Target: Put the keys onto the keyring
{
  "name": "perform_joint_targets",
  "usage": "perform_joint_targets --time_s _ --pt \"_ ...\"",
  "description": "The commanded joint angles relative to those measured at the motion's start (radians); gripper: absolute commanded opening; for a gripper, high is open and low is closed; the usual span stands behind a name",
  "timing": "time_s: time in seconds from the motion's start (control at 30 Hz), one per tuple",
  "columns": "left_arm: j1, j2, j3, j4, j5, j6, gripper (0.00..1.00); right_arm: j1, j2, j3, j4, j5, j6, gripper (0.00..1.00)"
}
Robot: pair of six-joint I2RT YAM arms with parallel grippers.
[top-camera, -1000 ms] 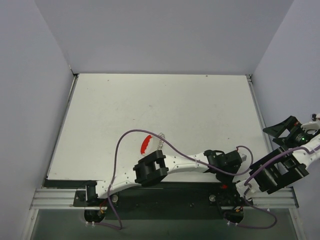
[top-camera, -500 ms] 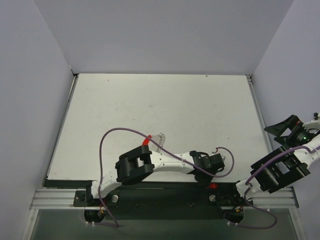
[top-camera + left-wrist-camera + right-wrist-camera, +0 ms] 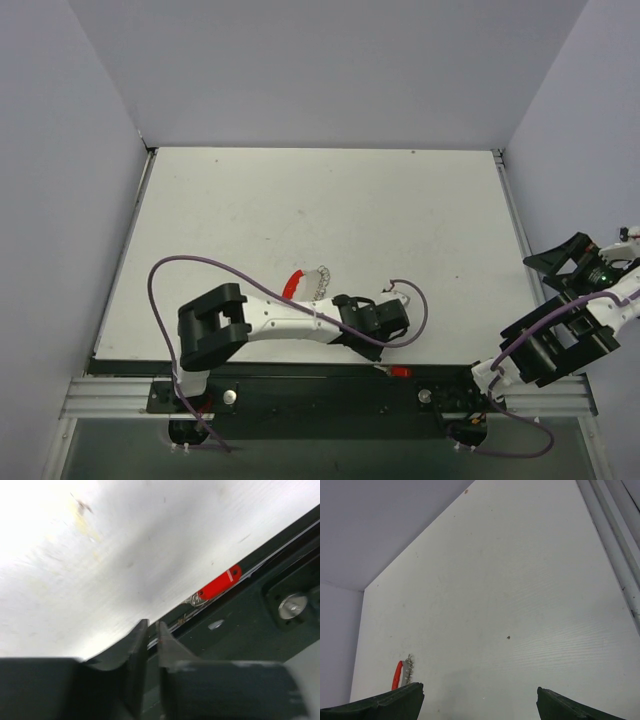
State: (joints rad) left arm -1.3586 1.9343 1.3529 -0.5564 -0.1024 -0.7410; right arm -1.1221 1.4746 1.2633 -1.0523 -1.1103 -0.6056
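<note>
Top external view has the keyring (image 3: 292, 284), a thin red arc, lying on the white table (image 3: 300, 200) a little in from the near edge. Its chain (image 3: 318, 277), a lacy row of small silver pieces, lies right beside the red arc on its right. The right wrist view shows the same keyring far off at its lower left, red band on the left and silver row on the right, touching or nearly so. The left wrist view does not show it at all.

That left wrist view shows the keys, a small red tag (image 3: 218, 582) with a bit of silver metal at its lower end, lying along the dark rail at the table's near edge. From above they are only a red speck on the rail.

The left gripper (image 3: 152, 625) hangs low over the table near that edge, to the right of the keyring, its fingers drawn almost together with only a slit between them and nothing in it. The right gripper (image 3: 480, 695) sits off the table's right side, its fingers spread wide and empty.
</note>
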Motion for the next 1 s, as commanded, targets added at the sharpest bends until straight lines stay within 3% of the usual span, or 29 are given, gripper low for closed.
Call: perform_joint_targets --time_s 0.0,0.2,0.7,0.97 --pt "0.024 -0.110 0.002 0.081 -0.083 -0.001 0.30 0.022 -0.042 -0.027 -0.035 -0.016 -0.049 1.00" --pt "0.012 -0.039 0.025 0.078 0.027 -0.035 0.42 0.031 -0.034 -0.027 -0.035 -0.016 -0.057 1.00" --pt "-0.037 0.126 0.132 0.022 0.128 -0.158 0.42 0.031 -0.010 -0.053 -0.040 -0.043 -0.106 1.00" --pt "-0.037 0.190 0.190 -0.057 0.081 -0.185 0.43 0.028 -0.002 -0.054 -0.066 -0.060 -0.143 1.00"
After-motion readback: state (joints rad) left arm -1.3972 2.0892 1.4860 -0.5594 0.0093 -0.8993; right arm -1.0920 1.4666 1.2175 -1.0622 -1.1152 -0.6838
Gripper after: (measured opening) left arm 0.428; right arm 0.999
